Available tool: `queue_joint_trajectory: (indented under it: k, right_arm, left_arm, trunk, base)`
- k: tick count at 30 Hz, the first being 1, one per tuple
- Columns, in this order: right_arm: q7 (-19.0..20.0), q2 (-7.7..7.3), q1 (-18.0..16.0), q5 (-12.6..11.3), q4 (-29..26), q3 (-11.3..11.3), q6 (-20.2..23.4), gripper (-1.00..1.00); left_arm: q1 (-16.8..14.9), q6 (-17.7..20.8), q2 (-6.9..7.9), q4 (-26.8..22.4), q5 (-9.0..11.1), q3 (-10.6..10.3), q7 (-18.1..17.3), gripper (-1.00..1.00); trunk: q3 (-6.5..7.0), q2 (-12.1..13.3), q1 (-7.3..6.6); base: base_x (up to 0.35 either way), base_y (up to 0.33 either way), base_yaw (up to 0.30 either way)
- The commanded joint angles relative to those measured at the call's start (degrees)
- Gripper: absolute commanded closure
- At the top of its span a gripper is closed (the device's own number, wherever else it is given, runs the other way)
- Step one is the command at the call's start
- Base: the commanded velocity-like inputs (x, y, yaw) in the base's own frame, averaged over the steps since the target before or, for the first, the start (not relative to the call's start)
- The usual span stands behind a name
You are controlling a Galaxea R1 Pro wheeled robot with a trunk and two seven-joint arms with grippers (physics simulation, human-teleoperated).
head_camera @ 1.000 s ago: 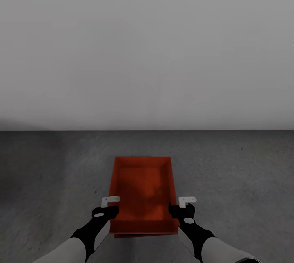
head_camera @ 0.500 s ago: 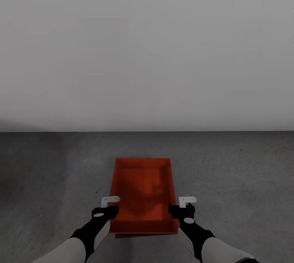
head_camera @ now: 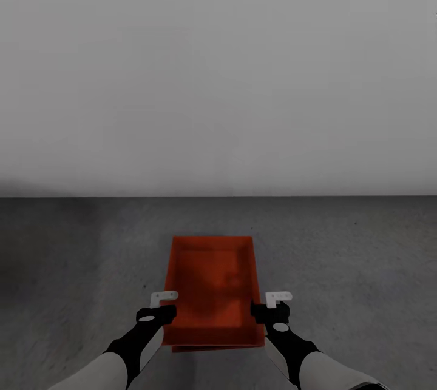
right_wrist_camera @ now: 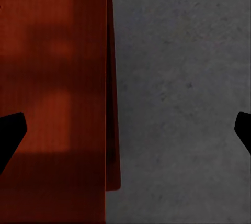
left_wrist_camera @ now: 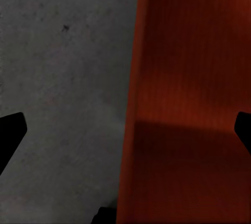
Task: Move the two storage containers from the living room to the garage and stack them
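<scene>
A red-orange storage container (head_camera: 212,290) sits on the dark grey concrete floor (head_camera: 352,268) of the garage, a short way out from the plain white-grey wall (head_camera: 218,74). A thin red-orange strip (head_camera: 212,349) shows under its near edge, the rim of a second container of the same colour lying beneath it, so the two are stacked.

The left gripper (head_camera: 156,308) hangs just beside the top container's left long wall, and the right gripper (head_camera: 271,308) just beside its right long wall, both near the container's near end. In the left wrist view the black fingertips (left_wrist_camera: 11,132) stand wide apart, one over the floor and one over the red-orange bottom, straddling the wall with nothing gripped. In the right wrist view the fingertips (right_wrist_camera: 10,130) are spread the same way across the right wall, holding nothing.

No brand, label or writing can be read on the containers, wall or floor.
</scene>
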Motion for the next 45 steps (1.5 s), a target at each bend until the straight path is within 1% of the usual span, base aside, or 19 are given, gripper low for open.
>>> queue_joint_trajectory:
  k: [1, 45]
  right_arm:
    - [-0.2, 0.0, 0.0, -0.6, 0.1, 0.5, -0.2, -1.0]
    - [-0.2, 0.0, 0.0, -0.6, 0.1, 0.5, -0.3, -1.0]
  left_arm:
    - [0.0, 0.3, 0.04, -0.1, 0.5, -0.5, 0.4, -1.0]
    - [0.0, 0.3, 0.04, -0.1, 0.5, -0.5, 0.4, -1.0]
  trunk:
    - [0.15, 0.4, -0.23]
    - [8.05, 18.0, -9.89]
  base:
    - [0.0, 0.0, 0.0]
    - [0.0, 0.0, 0.0]
